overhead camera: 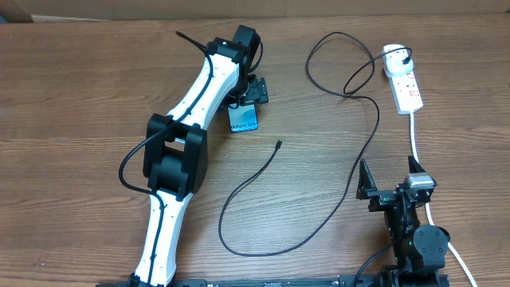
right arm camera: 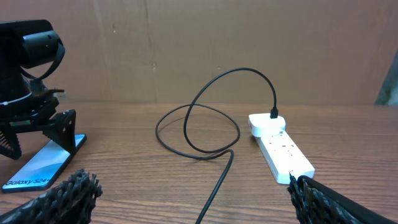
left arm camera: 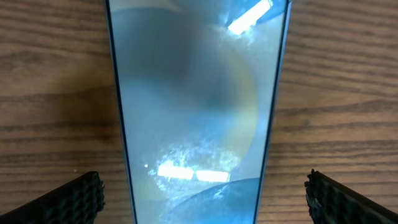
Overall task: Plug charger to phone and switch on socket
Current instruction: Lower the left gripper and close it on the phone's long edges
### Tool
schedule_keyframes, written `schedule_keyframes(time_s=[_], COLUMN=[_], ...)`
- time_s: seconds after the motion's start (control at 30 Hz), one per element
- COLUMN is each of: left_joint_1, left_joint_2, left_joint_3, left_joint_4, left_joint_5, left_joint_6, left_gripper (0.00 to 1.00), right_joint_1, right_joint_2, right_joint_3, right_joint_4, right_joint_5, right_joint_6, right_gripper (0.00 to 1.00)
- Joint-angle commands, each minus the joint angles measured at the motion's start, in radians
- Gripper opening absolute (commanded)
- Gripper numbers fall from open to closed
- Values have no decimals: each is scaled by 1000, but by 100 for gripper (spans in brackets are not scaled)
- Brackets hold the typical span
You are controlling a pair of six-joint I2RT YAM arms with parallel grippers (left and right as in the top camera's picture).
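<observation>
- Phone (overhead camera: 244, 119) lay flat on the wooden table (overhead camera: 80, 96), screen up, directly below the left gripper (overhead camera: 249, 102).
- That gripper was spread wide, one finger on each side of the phone. In the left wrist view, bare wood showed between each finger and the edge of the phone, so nothing was grasped.
- The left arm (overhead camera: 191, 104) reached over the table in a long diagonal to that spot.
- The right gripper (overhead camera: 390, 182) was also wide open and empty. It stood at the near right side of the table, well apart from the phone.
- The thick white cord (overhead camera: 416, 135) ran just beside the right gripper up to the socket (overhead camera: 402, 80), which lay at the far right.
- The charger (overhead camera: 374, 119) had its white plug (overhead camera: 408, 56) seated in the far end of the socket.
- From there the cable made a loop, went down past the left of the right gripper and swung in a big curve.
- Its connector tip (overhead camera: 278, 143) rested on the wood near the phone, not touching it.
- I could not tell if the red switches were on or off.
</observation>
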Motion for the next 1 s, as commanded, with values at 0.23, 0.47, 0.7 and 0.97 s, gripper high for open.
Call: schedule_keyframes(time_s=[0.23,0.47,0.7,0.97], left_joint_1=[-8,-9,-9,-9], left_joint_2=[42,42,45,47], left_joint_3=[18,12,12,9], left_joint_4=[6,3,1,-8], left_joint_5=[-25,-26,-26,-50], left_joint_6=[-9,-9,-9,-10], left_gripper=[100,100,100,100], right_joint_1=[2,2,2,2], right_joint_2=[-10,-10,-10,-10], right_joint_3=[-10,-10,-10,-10], right_joint_4=[6,6,6,6], right_joint_5=[6,6,6,6], right_joint_6=[-2,-2,-2,-2], right_gripper=[100,100,100,100])
